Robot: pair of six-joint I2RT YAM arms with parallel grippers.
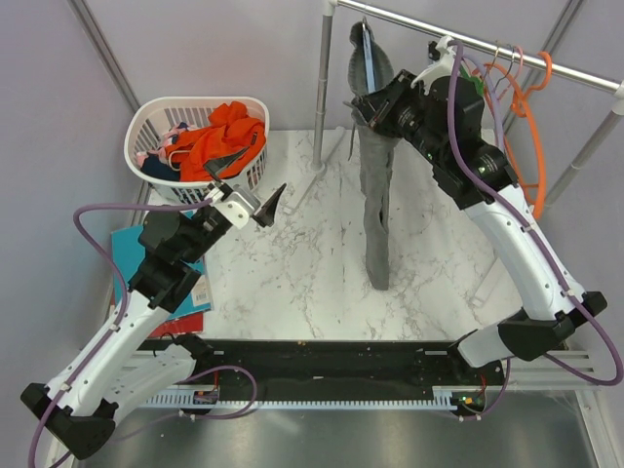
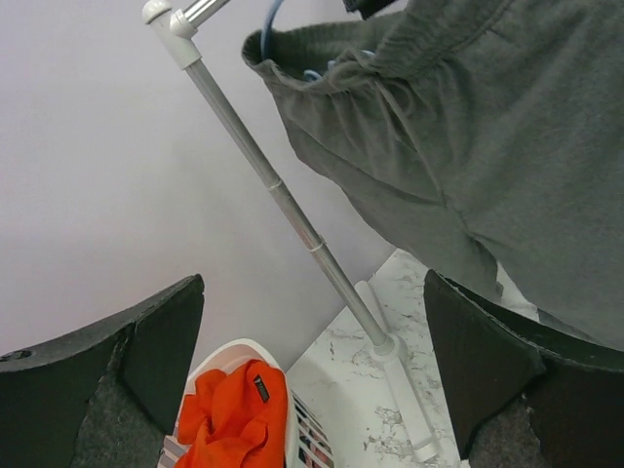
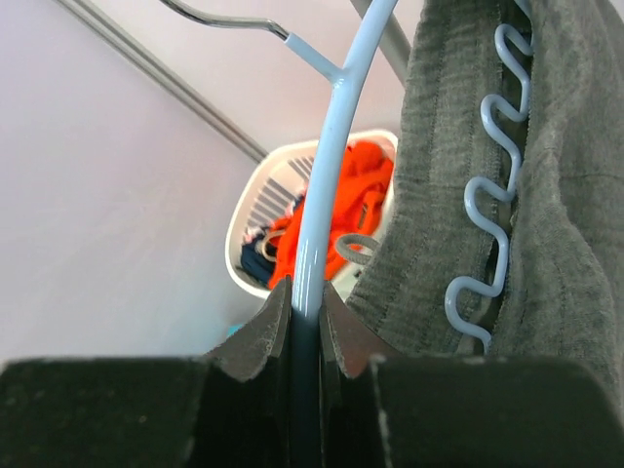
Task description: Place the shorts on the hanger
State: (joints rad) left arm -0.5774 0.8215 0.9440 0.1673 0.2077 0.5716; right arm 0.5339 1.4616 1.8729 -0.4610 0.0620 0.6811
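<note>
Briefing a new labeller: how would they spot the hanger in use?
Find the metal rail at the back. Near its left end the right hand grips a hanger draped with grey shorts. It is light blue, unlike the orange hanger farther right.

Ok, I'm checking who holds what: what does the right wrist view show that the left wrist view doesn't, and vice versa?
Only right wrist: the right gripper shut on the thin light-blue plastic hanger, plus its wavy bar. Only left wrist: the left gripper, open and empty, and the marble table. Both: the dark grey fabric shorts, a sliver of that hanger, the white plastic basket holding orange clothing.
</note>
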